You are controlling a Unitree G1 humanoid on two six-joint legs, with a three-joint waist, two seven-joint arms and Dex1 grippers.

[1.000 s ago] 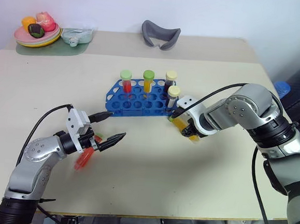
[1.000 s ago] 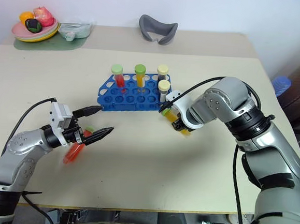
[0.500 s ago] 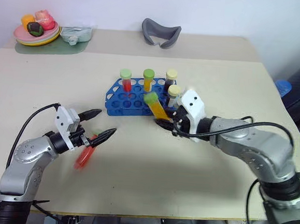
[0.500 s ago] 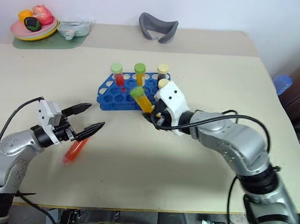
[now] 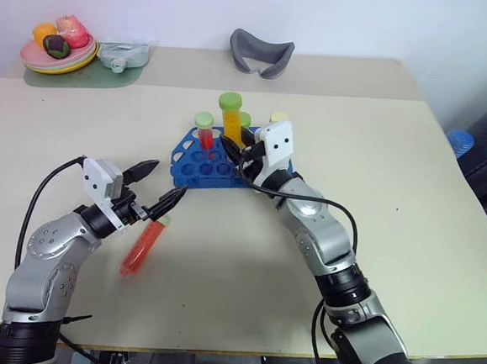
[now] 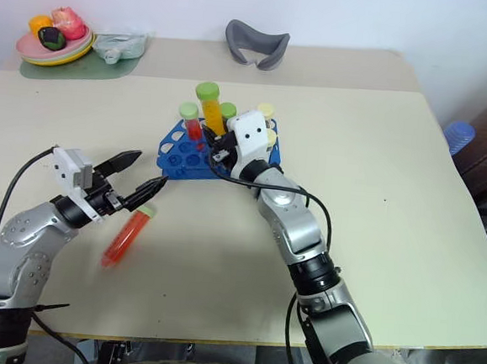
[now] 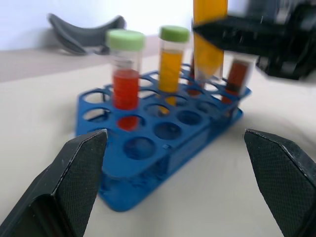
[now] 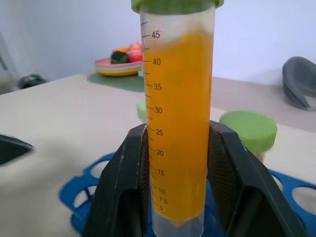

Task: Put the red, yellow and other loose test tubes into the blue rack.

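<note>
Three capped tubes [image 7: 126, 69] in blue rack [image 5: 196, 166] — red, yellow, dark

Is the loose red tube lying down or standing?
Lying down: the red tube rests flat on the table, outside the blue rack.

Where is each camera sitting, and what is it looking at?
Head eyes: up high, looking down at the table; both arms show, left gripper open above a loose red tube.
Left wrist: looks along its fingers at the blue rack.
Right wrist: looks along its gripper, shut on the yellow tube.
Shared: all views show the rack and yellow tube.
</note>
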